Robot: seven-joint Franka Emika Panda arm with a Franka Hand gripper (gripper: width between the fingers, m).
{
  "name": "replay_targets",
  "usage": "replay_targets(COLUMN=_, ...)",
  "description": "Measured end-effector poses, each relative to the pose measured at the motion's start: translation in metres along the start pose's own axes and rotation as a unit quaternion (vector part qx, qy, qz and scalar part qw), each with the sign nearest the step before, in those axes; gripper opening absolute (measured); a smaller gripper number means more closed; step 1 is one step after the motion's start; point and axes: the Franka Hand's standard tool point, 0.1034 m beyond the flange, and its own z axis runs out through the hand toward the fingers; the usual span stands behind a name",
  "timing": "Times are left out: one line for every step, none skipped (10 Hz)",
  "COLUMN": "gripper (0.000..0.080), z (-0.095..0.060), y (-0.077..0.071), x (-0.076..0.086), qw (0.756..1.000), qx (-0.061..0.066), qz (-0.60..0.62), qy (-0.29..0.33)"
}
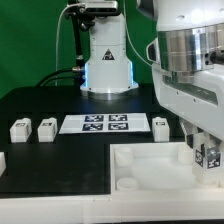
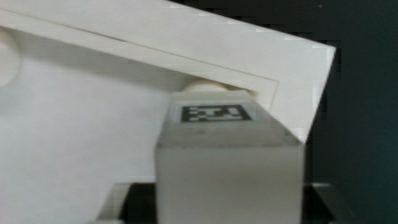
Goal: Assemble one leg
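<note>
My gripper (image 1: 204, 148) is shut on a leg (image 1: 210, 157), a chunky white block with a black-and-white tag, at the exterior view's right. It holds the leg upright, low over the right corner of the large white tray-like piece (image 1: 140, 165). In the wrist view the leg (image 2: 222, 165) stands between the dark fingers (image 2: 143, 203) of the gripper (image 2: 222, 205). Its tagged end lies next to a round socket (image 2: 221, 88) at the corner of the tray-like piece (image 2: 107, 130). Whether the leg touches the socket I cannot tell.
Two loose legs (image 1: 19, 129) (image 1: 46, 128) stand at the exterior view's left and a third (image 1: 160, 126) right of the marker board (image 1: 105, 123). The robot base (image 1: 105, 60) stands behind, on the black table.
</note>
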Motion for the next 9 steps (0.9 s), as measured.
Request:
replay_targets(gripper=0.0448, z=0.001, y=-0.001, x=-0.001, qw=0.998, qx=0.007, qz=-0.061, qy=0.004)
replay_targets(gripper=0.0574, z=0.004, y=-0.001, x=-0.006, qw=0.992, qx=0.018, qz=-0.127, qy=0.01)
replay_targets(gripper=0.0574, z=0.007, y=0.0, x=-0.012, qw=0.977, qx=0.017, qz=-0.211, qy=0.014)
replay_targets(gripper=0.0634, z=0.007, y=0.0, x=-0.014, qw=0.956, qx=0.016, qz=-0.293, qy=0.016)
replay_targets(gripper=0.0645, z=0.007, y=0.0, x=-0.012, qw=0.945, qx=0.015, qz=-0.326, qy=0.017)
replay_targets(gripper=0.0645, z=0.007, y=0.0, x=-0.012, qw=0.927, qx=0.013, qz=-0.375, qy=0.018)
replay_targets(gripper=0.0648, z=0.006, y=0.0, x=-0.013, qw=0.894, qx=0.008, qz=-0.446, qy=0.022)
replay_targets(gripper=0.0648, z=0.002, y=-0.003, x=-0.016, qw=0.849, qx=-0.002, qz=-0.527, qy=0.036)
replay_targets(gripper=0.0648, z=0.001, y=-0.004, x=-0.014, qw=0.79, qx=-0.013, qz=-0.611, qy=0.039)
